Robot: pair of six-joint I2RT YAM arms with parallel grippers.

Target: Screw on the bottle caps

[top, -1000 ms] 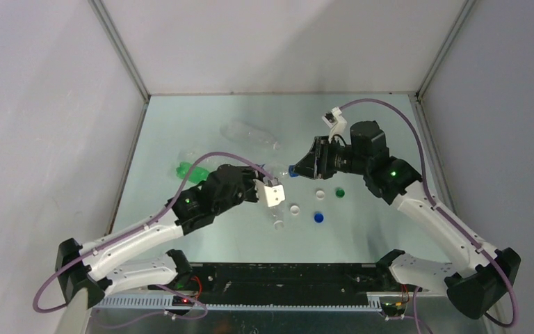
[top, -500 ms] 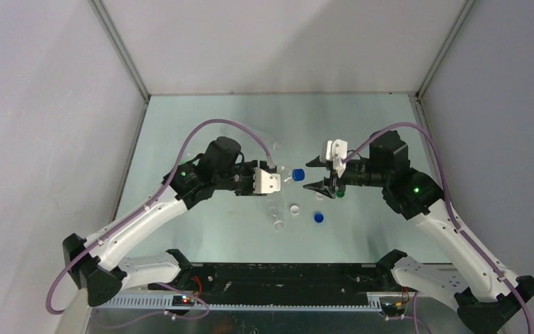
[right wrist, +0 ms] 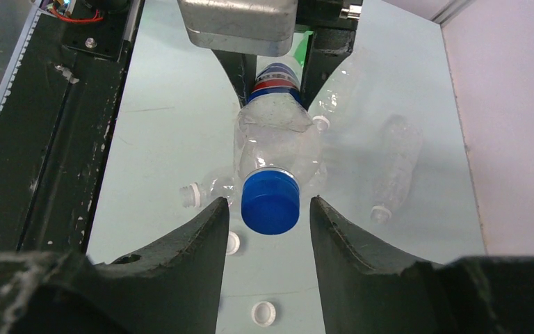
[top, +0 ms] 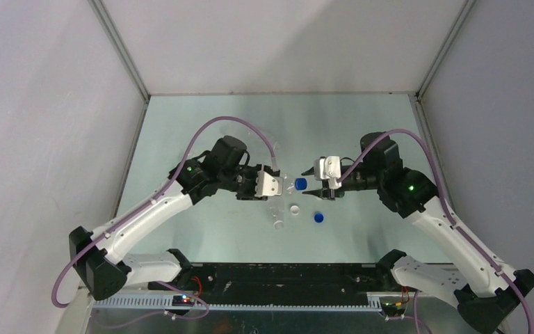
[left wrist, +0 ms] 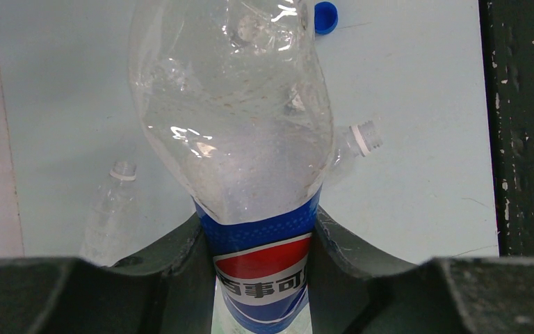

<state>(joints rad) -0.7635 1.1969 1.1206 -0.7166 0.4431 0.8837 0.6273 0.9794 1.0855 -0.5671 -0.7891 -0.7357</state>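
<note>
My left gripper (left wrist: 257, 221) is shut on the Pepsi bottle (left wrist: 240, 132) at its blue-red-white label and holds it level above the table. A blue cap (right wrist: 270, 200) sits on the bottle's neck, facing my right gripper (right wrist: 270, 207). The right gripper's fingers (right wrist: 208, 229) stand either side of that cap, open, with a gap on both sides. From above, the capped end (top: 300, 184) lies between the left gripper (top: 278, 184) and the right gripper (top: 314, 188).
Loose on the table are a blue cap (top: 318, 218), a white cap (top: 295, 208) and another white cap (right wrist: 263, 313). Uncapped clear bottles (right wrist: 396, 167) (left wrist: 111, 209) lie beneath the held bottle. The black base rail (top: 285, 275) runs along the near edge.
The left arm has moved the Pepsi bottle slightly sideways. The right wrist has turned, and its jaws have come back apart around the blue cap.
</note>
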